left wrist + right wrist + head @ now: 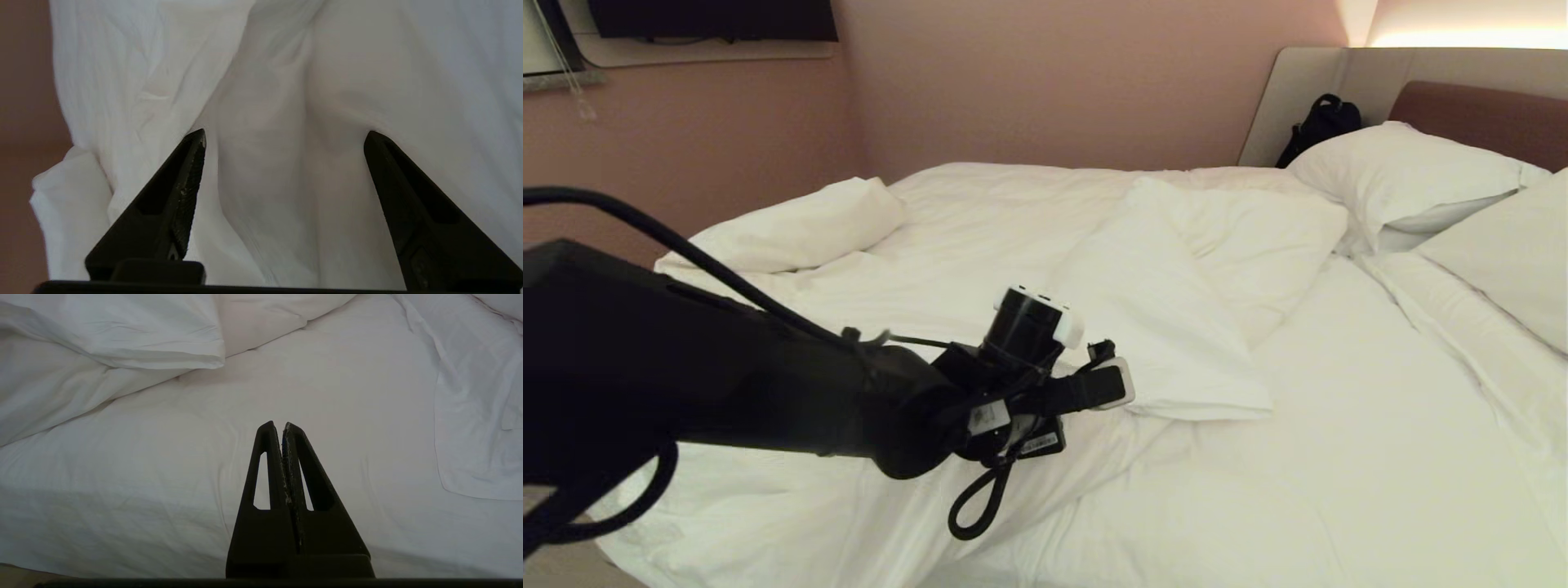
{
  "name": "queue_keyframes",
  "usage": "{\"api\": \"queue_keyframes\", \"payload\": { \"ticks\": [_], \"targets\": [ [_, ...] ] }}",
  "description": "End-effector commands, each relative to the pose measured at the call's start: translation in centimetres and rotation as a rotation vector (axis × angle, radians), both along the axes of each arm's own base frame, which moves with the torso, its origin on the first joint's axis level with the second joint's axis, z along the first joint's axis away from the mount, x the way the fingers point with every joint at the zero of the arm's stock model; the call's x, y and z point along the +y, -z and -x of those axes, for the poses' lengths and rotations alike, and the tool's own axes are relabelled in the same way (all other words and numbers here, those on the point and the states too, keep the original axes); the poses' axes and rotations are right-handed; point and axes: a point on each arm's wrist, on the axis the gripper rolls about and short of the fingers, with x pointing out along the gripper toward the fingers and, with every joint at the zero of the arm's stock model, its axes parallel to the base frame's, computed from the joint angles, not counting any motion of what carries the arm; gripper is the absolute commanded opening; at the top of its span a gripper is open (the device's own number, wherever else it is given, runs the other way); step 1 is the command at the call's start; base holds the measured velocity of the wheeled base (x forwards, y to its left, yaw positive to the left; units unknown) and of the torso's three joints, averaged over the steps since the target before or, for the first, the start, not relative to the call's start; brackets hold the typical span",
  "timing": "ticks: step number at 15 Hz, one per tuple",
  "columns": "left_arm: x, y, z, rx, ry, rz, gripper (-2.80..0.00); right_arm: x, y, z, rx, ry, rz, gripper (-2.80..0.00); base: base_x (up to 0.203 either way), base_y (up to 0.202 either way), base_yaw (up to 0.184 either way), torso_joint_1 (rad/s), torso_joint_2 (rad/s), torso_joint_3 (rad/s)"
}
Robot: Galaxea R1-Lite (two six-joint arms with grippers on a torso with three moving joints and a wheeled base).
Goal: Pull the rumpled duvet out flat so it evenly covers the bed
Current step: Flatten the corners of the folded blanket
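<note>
Fingers (192,171) of the left gripper (284,136) spread over the duvet (265,163) (bed edge hidden).

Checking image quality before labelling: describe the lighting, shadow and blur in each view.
Head view: warm, dim light, a bright glow strip above the headboard; the dark left arm looms close. Left wrist view: soft, grey shade in the duvet folds between the open left gripper fingers. Right wrist view: even light, sharp, a dim band of shade along the near edge of the mattress sheet.
</note>
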Motion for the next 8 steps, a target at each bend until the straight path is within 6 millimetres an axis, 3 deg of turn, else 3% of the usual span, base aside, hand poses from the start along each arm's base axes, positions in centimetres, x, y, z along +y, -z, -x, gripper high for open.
{"api": "queue_keyframes", "payload": {
  "ticks": [1, 8],
  "targets": [
    [-0.8, 1.5, -0.6, -0.014, 0.001, -0.023, 0.00, 0.0, 0.0, 0.0, 0.000, 0.000, 0.000, -2.80, 0.000, 0.000, 0.000, 0.000, 0.00, 0.000],
    [-1.4, 0.5, -0.7, -0.088, -0.044, -0.036, 0.00, 0.0, 0.0, 0.0, 0.000, 0.000, 0.000, -2.80, 0.000, 0.000, 0.000, 0.000, 0.00, 0.000]
  ]
}}
